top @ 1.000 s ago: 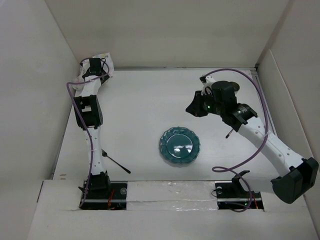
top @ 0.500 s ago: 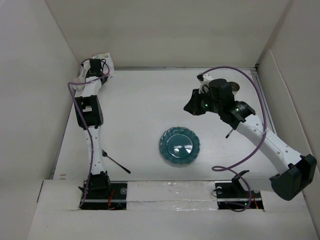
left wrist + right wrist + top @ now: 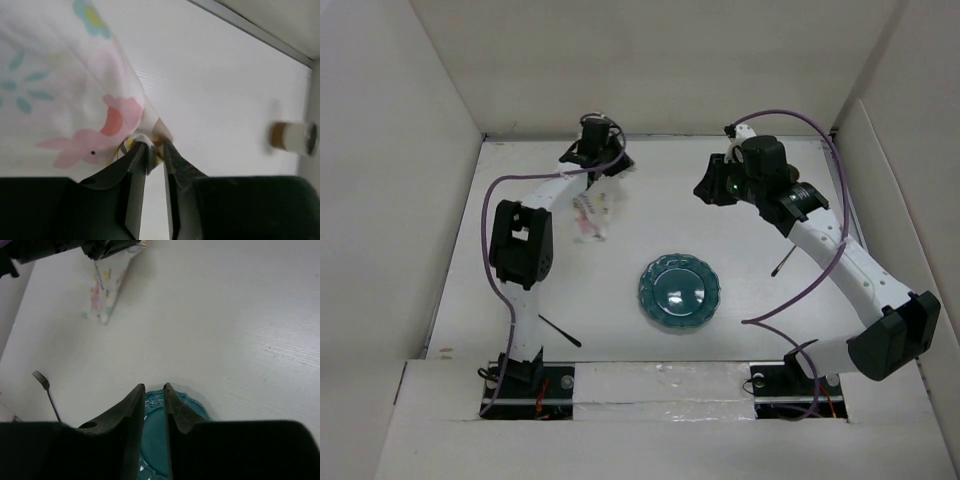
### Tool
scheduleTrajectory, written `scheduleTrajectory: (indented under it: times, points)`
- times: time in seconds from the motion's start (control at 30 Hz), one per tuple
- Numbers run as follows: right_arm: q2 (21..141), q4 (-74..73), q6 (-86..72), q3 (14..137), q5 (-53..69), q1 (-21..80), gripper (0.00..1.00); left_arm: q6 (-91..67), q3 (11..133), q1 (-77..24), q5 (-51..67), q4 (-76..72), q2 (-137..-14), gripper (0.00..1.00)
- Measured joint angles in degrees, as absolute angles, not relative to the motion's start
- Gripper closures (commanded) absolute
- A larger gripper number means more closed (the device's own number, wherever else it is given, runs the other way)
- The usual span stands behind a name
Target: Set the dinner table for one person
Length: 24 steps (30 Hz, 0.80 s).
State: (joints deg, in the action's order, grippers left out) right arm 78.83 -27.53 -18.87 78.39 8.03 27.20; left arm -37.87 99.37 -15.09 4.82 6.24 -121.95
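Observation:
The printed placemat hangs crumpled above the white dinner table at the back centre. My left gripper is shut on one corner of it; in the left wrist view the cloth sits pinched between the fingertips of the left gripper. A teal plate lies flat at the middle front. My right gripper hovers at the back right, its jaws slightly open with nothing between them; the right gripper looks down over the plate and the hanging placemat.
A black fork lies near the left arm's base, also in the right wrist view as the fork. A dark utensil lies under the right arm. A small cup stands by the wall. White walls enclose the table.
The left arm swung from the back left corner to the back centre, lifting the placemat with it. The right gripper shifted slightly back and its jaws parted a little.

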Motion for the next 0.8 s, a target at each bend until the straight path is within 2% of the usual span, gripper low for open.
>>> scheduleTrajectory:
  times: [0.03,0.07,0.1,0.13,0.17,0.27,0.3,0.33,0.37,0.4,0.47,0.53,0.6,0.63,0.67,0.7,0.73,0.8]
  points:
    - [79.02,-27.53,-18.92,78.39,7.68,26.87,0.55,-38.41,98.43,-17.74,6.26,5.41,-120.2,0.74]
    - [79.15,-27.51,-19.22,78.39,7.4,26.52,0.51,-39.03,98.08,-20.29,7.68,5.06,-118.83,0.62]
    - [79.22,-27.49,-19.51,78.39,7.14,26.2,0.47,-39.05,98.06,-22.09,8.6,4.91,-118.08,0.55]
    - [79.26,-27.46,-19.68,78.37,6.96,25.87,0.38,-39.07,98.08,-23.57,9.54,4.73,-117.45,0.5]
    - [79.29,-27.42,-20.12,78.35,6.63,25.69,0.35,-38.87,98.08,-24.64,10.35,4.97,-117.12,0.44]
    - [79.4,-27.05,-21.19,77.93,5.82,24.86,0.34,-37.5,97.62,-25.74,11.0,7.31,-116.62,0.43]
    - [79.5,-26.72,-21.45,77.6,5.63,24.62,0.4,-36.97,96.42,-25.65,10.79,7.66,-115.94,0.43]
    - [79.64,-26.17,-21.69,77.03,5.45,24.43,0.73,-36.45,94.15,-25.43,10.37,7.84,-114.63,0.44]
    - [79.81,-26.11,-21.96,76.49,5.23,24.21,0.91,-36.03,91.09,-25.19,9.72,8.19,-112.68,0.58]
    - [80.09,-25.91,-22.74,75.88,4.97,23.94,1.0,-35.73,87.92,-24.97,9.06,8.88,-110.32,0.69]
    - [80.93,-25.26,-23.75,74.41,4.78,23.33,1.0,-34.83,81.17,-24.88,7.25,9.52,-104.79,0.88]
    - [81.95,-24.8,-24.27,72.62,4.8,22.65,1.0,-33.61,76.49,-25.19,5.67,11.0,-99.66,0.9]
    - [83.18,-24.77,-24.88,70.87,4.8,21.93,1.0,-32.08,73.8,-26.74,4.32,11.7,-96.07,0.83]
    - [83.9,-24.64,-25.3,70.04,4.8,21.54,0.98,-31.27,73.6,-27.0,3.81,11.75,-95.77,0.71]
    - [84.66,-24.38,-25.67,69.21,4.82,21.21,0.94,-30.61,72.18,-29.26,3.66,11.84,-94.32,0.65]
    - [85.1,-24.1,-25.93,68.66,4.86,20.91,0.71,-30.15,71.53,-30.65,3.49,11.81,-94.11,0.59]
    - [85.89,-23.75,-26.48,67.64,4.93,20.58,0.71,-29.61,71.0,-31.68,3.31,11.79,-94.11,0.59]
    - [86.85,-23.16,-27.77,66.35,4.84,19.9,0.56,-28.86,70.26,-33.58,4.4,11.73,-95.26,0.52]
